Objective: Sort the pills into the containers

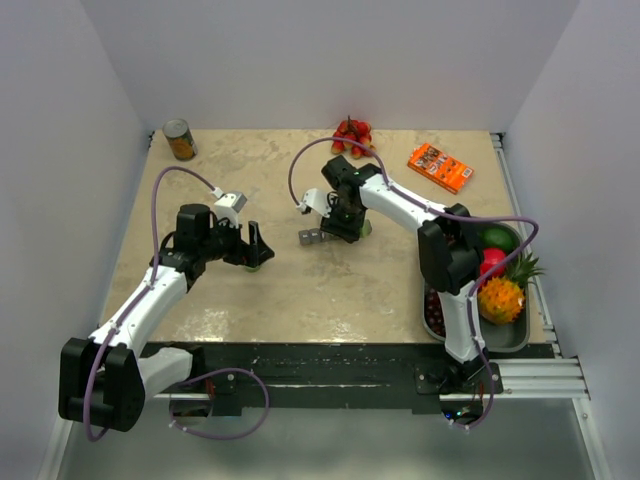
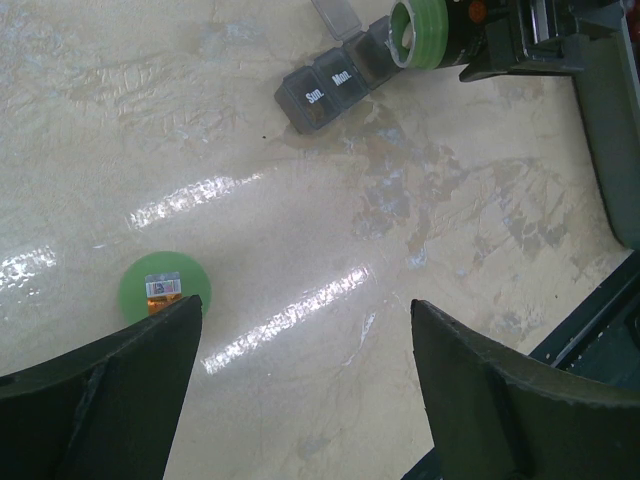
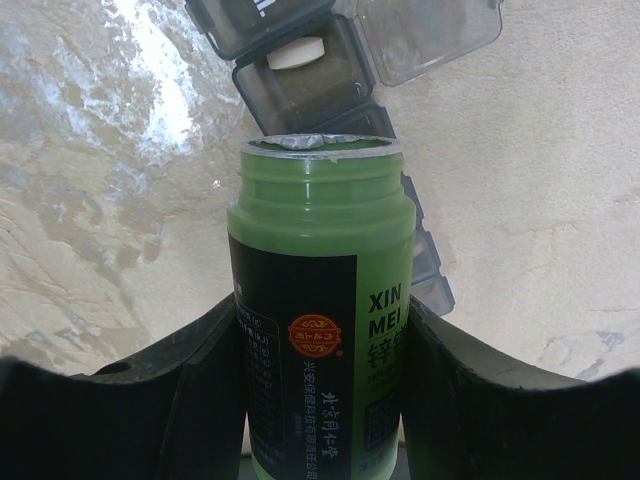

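Right gripper (image 3: 320, 345) clamps an uncapped green bottle (image 3: 320, 230), whose mouth points at the dark-grey containers (image 3: 300, 85) just beyond it; one compartment's clear lid (image 3: 425, 35) stands open, a white pill (image 3: 297, 53) inside. Left gripper (image 2: 305, 385) is spread wide and empty above the table (image 2: 420, 200), a green cap (image 2: 190, 282) beside one finger

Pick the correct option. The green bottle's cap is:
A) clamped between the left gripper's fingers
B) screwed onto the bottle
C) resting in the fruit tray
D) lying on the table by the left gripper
D: the cap lies flat on the table beside one finger of the open left gripper, and the green bottle shows a bare, open mouth.
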### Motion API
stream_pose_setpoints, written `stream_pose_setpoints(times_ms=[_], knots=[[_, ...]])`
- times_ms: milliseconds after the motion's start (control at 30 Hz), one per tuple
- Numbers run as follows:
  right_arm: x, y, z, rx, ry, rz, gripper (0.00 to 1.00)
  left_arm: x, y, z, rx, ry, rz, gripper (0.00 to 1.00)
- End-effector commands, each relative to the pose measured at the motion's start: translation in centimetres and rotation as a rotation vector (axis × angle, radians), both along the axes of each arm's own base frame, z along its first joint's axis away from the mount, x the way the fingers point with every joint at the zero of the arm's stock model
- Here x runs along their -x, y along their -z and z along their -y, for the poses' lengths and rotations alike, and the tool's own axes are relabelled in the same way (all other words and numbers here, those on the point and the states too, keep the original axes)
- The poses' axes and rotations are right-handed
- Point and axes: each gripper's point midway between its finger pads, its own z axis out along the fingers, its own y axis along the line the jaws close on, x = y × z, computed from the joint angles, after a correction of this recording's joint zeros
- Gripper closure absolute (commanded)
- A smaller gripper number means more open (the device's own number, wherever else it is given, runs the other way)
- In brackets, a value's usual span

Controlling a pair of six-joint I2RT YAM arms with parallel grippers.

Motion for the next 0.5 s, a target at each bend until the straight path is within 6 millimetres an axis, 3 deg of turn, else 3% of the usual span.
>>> stream_pose_setpoints(times_ms=[0, 467], knots=[[-0.53, -0.96, -0.33, 0.012, 0.005, 0.019, 1.0, -0.99, -1.92, 0.05, -0.009, 0.017, 0.075, 0.11], [-0.4, -1.08, -0.69, 0.037, -0.007, 0.007, 1.0, -1.0, -2.01, 0.02, -0.009, 0.016, 0.078, 0.11]])
